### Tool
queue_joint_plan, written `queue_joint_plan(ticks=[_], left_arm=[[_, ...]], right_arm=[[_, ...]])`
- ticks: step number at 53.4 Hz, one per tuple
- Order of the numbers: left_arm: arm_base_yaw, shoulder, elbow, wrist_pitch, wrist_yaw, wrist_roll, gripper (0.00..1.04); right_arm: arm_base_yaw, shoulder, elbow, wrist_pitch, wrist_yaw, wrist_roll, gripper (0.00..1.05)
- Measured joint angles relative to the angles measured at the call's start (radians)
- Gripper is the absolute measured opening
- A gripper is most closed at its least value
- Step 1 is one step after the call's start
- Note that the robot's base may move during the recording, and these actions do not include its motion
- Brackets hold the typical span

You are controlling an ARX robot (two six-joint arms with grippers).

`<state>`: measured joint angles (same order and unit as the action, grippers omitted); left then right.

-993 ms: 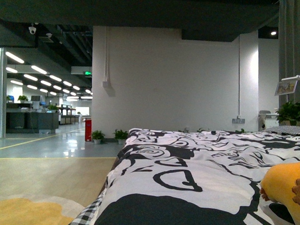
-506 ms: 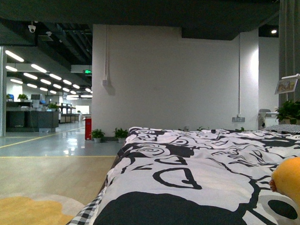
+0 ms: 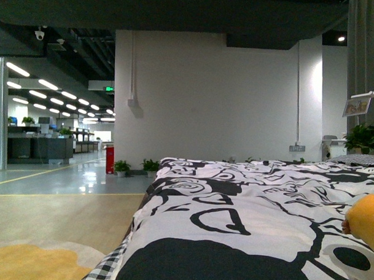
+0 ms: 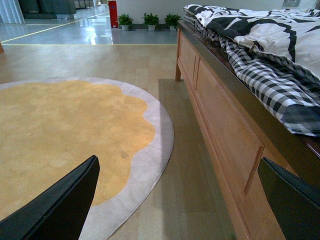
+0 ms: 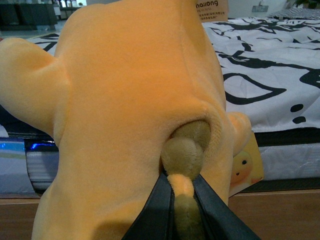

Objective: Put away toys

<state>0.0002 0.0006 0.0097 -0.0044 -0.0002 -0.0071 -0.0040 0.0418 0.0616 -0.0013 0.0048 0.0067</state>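
The orange-yellow plush animal (image 5: 125,110) fills the right wrist view, fuzzy and rounded, with a brown tail. My right gripper (image 5: 181,192) is shut on that tail, its black fingers (image 5: 155,210) pinching it from both sides. In the front view only an edge of the plush (image 3: 367,223) shows at the far right, above the black-and-white bedcover (image 3: 246,216). My left gripper (image 4: 180,200) is open and empty, its two black fingers (image 4: 60,205) wide apart, low over the wooden floor beside the bed frame (image 4: 225,125). Neither arm shows in the front view.
A round yellow rug (image 4: 65,130) with a grey border lies on the floor left of the bed. A checked sheet (image 4: 265,75) hangs over the bed's edge. A white wall (image 3: 207,98) and potted plants (image 3: 121,168) stand beyond. A cardboard tag (image 5: 212,10) shows behind the plush.
In the front view the plush has moved right, so less of it shows at the right edge now.
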Motion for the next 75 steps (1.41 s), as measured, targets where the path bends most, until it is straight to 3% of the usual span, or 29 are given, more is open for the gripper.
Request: queue_joint_plan(ticks=[75], left_arm=[[0.0,0.0,0.0,0.0,-0.001,0.0,0.98]], right_arm=[[0.003,-0.039,-0.047,0.003,-0.012,0.0,0.06]])
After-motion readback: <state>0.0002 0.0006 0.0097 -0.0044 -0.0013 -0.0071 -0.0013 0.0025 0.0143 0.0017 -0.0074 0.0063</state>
